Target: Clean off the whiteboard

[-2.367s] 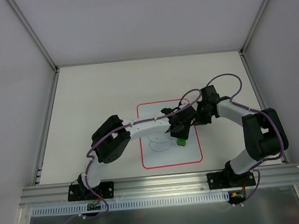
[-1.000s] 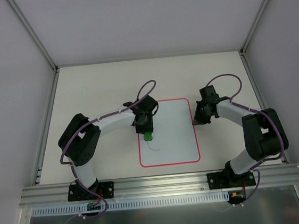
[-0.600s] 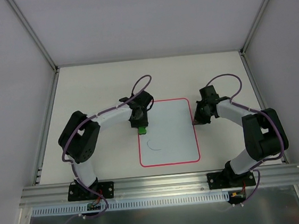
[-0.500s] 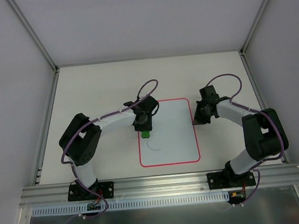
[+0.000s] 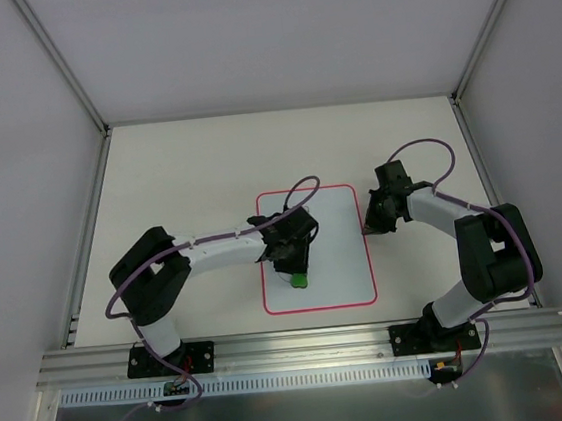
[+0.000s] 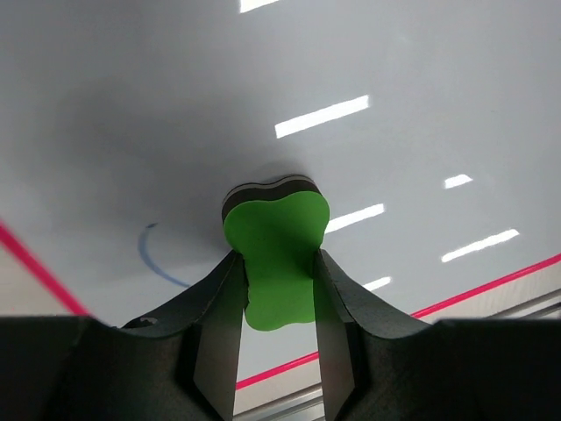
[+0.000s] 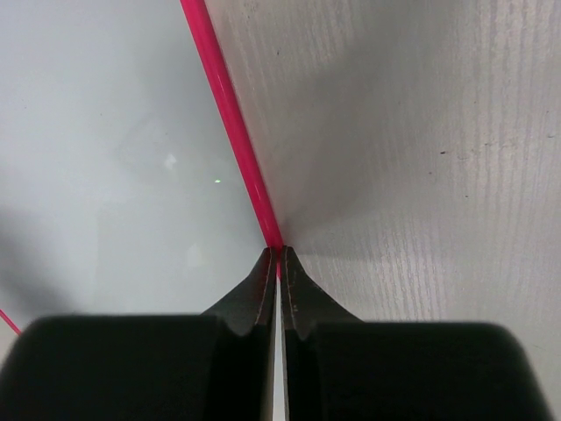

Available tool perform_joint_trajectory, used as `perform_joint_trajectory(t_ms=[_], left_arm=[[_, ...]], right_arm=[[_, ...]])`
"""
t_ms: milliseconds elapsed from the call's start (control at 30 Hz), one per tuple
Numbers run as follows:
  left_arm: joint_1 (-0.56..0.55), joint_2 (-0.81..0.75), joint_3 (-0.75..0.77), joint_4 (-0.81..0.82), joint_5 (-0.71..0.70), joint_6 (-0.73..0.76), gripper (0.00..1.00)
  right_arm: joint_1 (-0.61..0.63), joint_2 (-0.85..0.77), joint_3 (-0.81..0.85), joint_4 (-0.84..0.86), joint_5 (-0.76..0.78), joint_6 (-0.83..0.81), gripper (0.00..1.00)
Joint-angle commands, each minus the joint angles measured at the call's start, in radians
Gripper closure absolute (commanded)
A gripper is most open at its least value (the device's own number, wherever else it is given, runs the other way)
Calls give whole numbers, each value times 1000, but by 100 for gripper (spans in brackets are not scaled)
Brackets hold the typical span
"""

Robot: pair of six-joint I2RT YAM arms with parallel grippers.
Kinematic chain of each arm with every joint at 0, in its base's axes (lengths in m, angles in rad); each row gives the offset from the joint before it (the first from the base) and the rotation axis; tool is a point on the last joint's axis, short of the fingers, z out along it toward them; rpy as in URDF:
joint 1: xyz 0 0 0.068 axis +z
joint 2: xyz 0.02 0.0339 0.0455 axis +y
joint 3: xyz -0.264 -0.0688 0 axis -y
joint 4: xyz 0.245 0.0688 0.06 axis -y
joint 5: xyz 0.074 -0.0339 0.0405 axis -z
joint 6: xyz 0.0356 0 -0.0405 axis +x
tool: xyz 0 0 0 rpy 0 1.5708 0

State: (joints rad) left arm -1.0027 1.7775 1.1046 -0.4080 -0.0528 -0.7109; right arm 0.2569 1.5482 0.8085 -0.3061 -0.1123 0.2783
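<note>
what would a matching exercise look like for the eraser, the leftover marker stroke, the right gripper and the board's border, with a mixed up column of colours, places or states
Things
1. green eraser
2. blue mark
3. right gripper
4. whiteboard border

Descriptions
A. red-pink
B. jaws shut, tips at the board's right edge
C. clamped by the left gripper
D. curved stroke on the white surface, beside the eraser

Pairs: 1-C, 2-D, 3-B, 4-A

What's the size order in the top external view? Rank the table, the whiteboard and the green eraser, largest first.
1. table, by far the largest.
2. whiteboard, a patch lying on it.
3. green eraser, a small block on the whiteboard, partly hidden.
</note>
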Motion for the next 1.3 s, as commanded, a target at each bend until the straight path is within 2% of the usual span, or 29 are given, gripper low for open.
perform_joint_trajectory(t_ms=[0,133,300,433,567,700,800,1033,1167,1267], left_arm=[[135,-24,-133,-161,-76,-12,100],[242,-62,-157,-164,-111,37,100],[256,-33,-135,-161,-81,70,100],[190,-20,-115,-161,-73,67,100],[32,32,-39,-161,-1,48,100],[-74,132,67,-163,82,39,100],[-94,155,95,-163,88,30,100],[16,44,-63,-163,1,-8,100],[178,-53,-185,-161,-62,7,100],[251,-110,-218,-161,-77,39,100]], right_arm=[[-4,-2,-11,-22,60,-2,100],[-2,-3,-12,-22,62,2,100],[-4,-3,-12,-22,63,4,100],[-2,-3,-14,-22,62,4,100],[-4,-3,-9,-24,63,7,100],[-2,-2,-9,-24,63,7,100],[-2,-2,-11,-25,63,7,100],[-2,-4,-14,-24,62,4,100],[-2,-5,-14,-24,62,6,100],[-2,-5,-12,-24,62,2,100]])
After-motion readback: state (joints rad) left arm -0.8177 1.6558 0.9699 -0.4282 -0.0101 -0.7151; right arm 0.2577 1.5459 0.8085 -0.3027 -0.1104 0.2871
